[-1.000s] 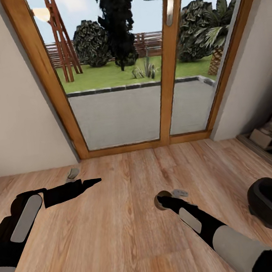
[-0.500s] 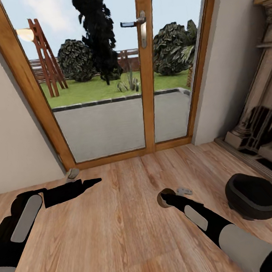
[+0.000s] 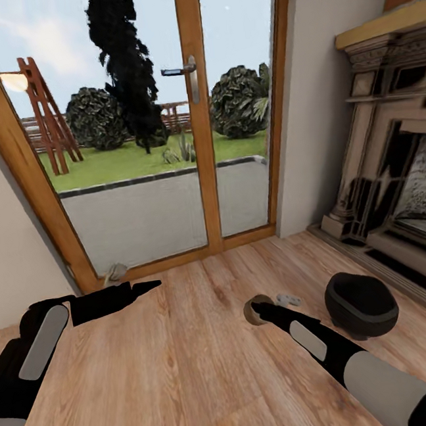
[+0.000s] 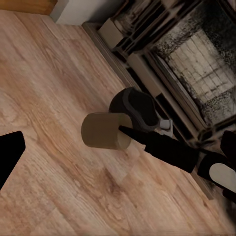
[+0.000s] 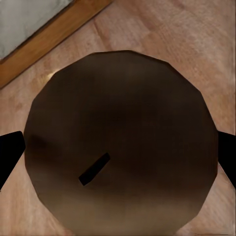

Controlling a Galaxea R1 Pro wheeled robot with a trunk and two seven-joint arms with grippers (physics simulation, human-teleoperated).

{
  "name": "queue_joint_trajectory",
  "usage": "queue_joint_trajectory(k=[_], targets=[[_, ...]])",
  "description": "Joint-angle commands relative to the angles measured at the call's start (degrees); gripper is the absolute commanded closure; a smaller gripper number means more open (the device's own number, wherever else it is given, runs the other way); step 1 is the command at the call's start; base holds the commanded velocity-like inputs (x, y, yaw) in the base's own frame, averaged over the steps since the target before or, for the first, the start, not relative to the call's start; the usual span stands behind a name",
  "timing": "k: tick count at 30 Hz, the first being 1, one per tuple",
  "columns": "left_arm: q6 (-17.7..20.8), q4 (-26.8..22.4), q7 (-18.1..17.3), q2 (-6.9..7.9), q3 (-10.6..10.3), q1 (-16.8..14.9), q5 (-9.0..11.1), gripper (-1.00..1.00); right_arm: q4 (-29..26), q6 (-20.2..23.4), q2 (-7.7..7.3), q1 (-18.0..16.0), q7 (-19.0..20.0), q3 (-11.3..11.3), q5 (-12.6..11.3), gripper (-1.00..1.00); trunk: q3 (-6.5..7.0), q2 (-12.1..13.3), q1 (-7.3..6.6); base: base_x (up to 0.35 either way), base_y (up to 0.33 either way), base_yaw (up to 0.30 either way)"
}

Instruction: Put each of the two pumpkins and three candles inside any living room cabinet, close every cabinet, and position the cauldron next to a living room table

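The right gripper (image 3: 256,311) is clenched on a candle (image 3: 253,311) and holds it above the wooden floor (image 3: 192,374). The cauldron (image 3: 361,303) stands on the floor just beside the right arm, near the fireplace (image 3: 403,198). The left gripper (image 3: 152,285) hangs over the floor before the glass door (image 3: 158,199); if its fingers are apart or closed, I cannot tell.

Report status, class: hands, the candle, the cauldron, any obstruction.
Right hand shut on the candle. Left hand carries nothing; open or shut unclear. Cauldron on the floor by the fireplace. Glass door ahead, no cabinet in sight.
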Motion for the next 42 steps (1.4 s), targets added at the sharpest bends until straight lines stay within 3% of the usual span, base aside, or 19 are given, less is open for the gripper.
queue_joint_trajectory(k=[1,42], targets=[[0.1,0.0,-0.3,0.04,0.0,0.0,-0.2,-1.00,-0.1,0.1,-0.10,0.0,-0.2,0.4,-0.4,1.00,0.01,0.0,-0.02,-0.145,0.000,-0.242],[0.0,-0.3,-0.3,0.08,0.1,0.0,0.0,-1.00,0.3,0.0,-0.07,0.0,0.1,0.4,-0.4,1.00,2.51,0.0,-0.05,-0.013,-0.017,-0.249]])
